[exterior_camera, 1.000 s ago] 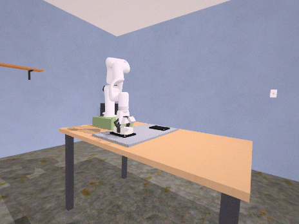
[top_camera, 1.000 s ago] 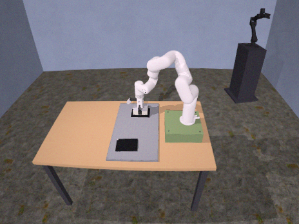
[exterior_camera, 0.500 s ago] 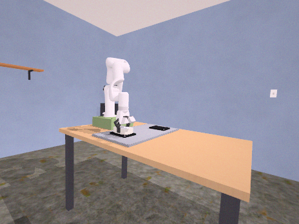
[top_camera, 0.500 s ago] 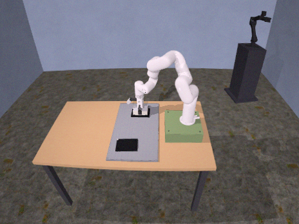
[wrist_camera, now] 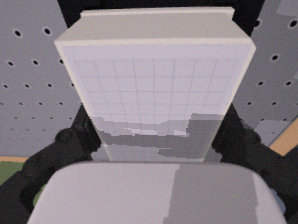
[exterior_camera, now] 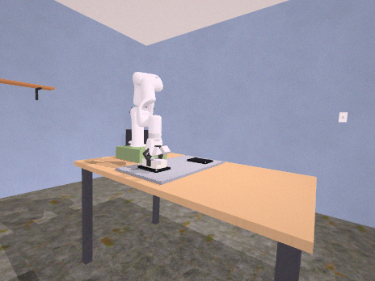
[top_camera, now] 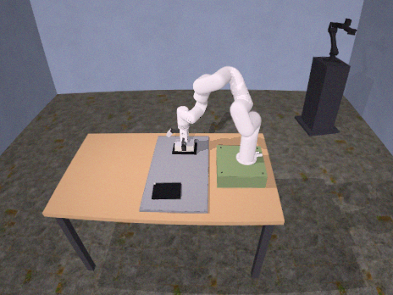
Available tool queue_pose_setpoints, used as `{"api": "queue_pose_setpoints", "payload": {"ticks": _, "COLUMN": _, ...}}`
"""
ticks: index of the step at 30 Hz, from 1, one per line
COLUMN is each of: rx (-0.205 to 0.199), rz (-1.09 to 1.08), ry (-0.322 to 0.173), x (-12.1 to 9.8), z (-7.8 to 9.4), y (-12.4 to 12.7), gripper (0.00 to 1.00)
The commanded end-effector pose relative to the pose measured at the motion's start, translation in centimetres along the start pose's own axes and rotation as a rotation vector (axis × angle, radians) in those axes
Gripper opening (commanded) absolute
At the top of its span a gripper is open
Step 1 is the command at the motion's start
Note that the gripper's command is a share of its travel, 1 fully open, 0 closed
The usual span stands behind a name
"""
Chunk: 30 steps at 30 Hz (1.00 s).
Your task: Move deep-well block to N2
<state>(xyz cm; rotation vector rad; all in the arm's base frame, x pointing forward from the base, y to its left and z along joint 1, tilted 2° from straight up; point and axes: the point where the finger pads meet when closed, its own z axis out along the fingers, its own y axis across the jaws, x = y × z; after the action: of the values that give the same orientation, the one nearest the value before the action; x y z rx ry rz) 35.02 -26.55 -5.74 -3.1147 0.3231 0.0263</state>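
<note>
Gripper (wrist_camera: 150, 131) pinches the deep-well block (wrist_camera: 152, 85), which stands on nest N1 (top_camera: 185, 152) at the far end. Recommend a straight vertical lift, keeping the block level, before crossing to N2 (top_camera: 167, 191).

A dark pedestal (top_camera: 323, 95) stands on the mottled floor (top_camera: 127, 263) beyond the wooden table (top_camera: 106, 178).

Open run of grey mat (top_camera: 179, 169) lay between block (top_camera: 185, 146) on N1 (top_camera: 175, 152) and N2 (top_camera: 167, 191), green base (top_camera: 240, 173) flanked the mat just beside it, broad table (top_camera: 106, 169) stretched on the other side, fingers hemmed the block's flanks.
</note>
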Motion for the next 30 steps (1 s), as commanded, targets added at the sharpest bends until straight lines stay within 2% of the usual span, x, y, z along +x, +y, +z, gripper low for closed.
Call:
{"api": "queue_pose_setpoints", "payload": {"ticks": 1, "rx": -0.002, "rz": 0.000, "ry": 0.004, "x": 0.1, "z": -0.4, "y": 0.1, "gripper": 0.00}}
{"api": "queue_pose_setpoints", "payload": {"ticks": 30, "rx": -0.002, "rz": 0.000, "ry": 0.004, "x": 0.2, "z": -2.0, "y": 0.1, "gripper": 0.00}}
